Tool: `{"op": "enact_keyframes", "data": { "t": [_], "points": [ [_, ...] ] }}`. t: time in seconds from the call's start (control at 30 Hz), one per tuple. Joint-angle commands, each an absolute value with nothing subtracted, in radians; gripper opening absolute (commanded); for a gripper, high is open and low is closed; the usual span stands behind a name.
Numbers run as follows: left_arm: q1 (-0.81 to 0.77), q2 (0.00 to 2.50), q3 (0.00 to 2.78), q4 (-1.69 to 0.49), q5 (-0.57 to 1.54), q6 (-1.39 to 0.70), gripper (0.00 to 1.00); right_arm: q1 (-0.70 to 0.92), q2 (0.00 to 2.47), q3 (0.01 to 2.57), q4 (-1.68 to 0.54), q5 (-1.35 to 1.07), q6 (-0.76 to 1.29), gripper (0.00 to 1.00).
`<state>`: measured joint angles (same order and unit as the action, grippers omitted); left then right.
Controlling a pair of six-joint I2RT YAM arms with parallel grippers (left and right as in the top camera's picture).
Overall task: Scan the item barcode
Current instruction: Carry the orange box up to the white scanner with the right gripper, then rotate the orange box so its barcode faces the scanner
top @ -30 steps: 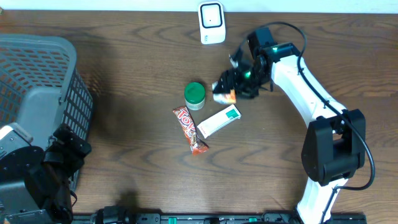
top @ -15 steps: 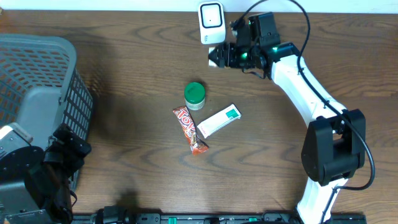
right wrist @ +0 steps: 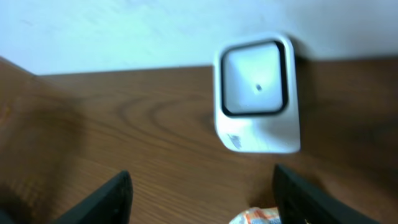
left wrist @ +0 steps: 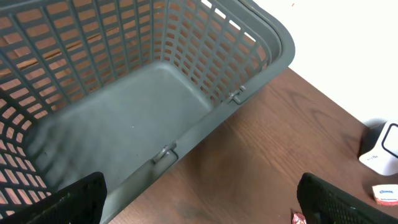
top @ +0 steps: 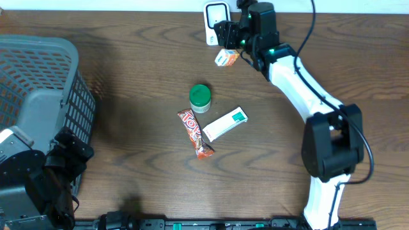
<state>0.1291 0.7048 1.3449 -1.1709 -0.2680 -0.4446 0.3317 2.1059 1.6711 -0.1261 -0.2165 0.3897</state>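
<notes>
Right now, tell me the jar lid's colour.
The lid is green, best seen in the overhead view.

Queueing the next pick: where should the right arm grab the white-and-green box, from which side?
Probably best across its short width near mid-length, coming straight down. The white-and-green box lies flat and slim, angled on the table, so turn the jaws square to its long edges. Avoid its lower-left end in the overhead view, close to the candy bar.

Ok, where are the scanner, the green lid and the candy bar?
scanner [top: 217, 19]: overhead view, on its front window.
green lid [top: 200, 94]: overhead view, centre of its top.
candy bar [top: 195, 133]: overhead view, middle of the wrapper.
</notes>
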Motion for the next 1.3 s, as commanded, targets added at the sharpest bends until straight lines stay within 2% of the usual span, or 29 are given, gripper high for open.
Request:
{"op": "enact_keyframes", "data": {
  "t": [0.0, 0.13, 0.6, 0.77, 1.1, 1.13, 1.27],
  "points": [
    [0.134, 0.704, 1.345, -1.171, -0.282, -0.440, 0.98, 0.347, 2.141, 1.690, -0.179, -0.152, 0.372, 0.86],
    [0.134, 0.704, 1.345, -1.171, -0.282, -0.440, 0.98, 0.366, 2.140, 1.691, -0.244, -0.054, 0.320, 0.93],
    [0.134, 0.704, 1.345, -1.171, -0.282, -0.440, 0.98, 0.371, 2.182, 1.690, -0.295, -0.005, 0.283, 0.99],
    [0.134, 0.704, 1.345, -1.171, -0.282, -0.440, 0.98, 0.395, 2.257, 1.690, -0.304, -0.058, 0.198, 0.99],
    [0.134, 0.704, 1.345, -1.171, -0.282, -0.440, 0.98, 0.460, 2.237, 1.691, -0.309, -0.047, 0.184, 0.99],
    [0.134, 0.704, 1.345, -1.171, -0.282, -0.440, 0.98, 0.462, 2.239, 1.690, -0.318, -0.039, 0.185, 0.98],
    [0.134, 0.704, 1.345, -1.171, -0.282, -0.440, 0.98, 0.462, 2.241, 1.690, -0.366, -0.007, 0.185, 0.75]
  ]
}}
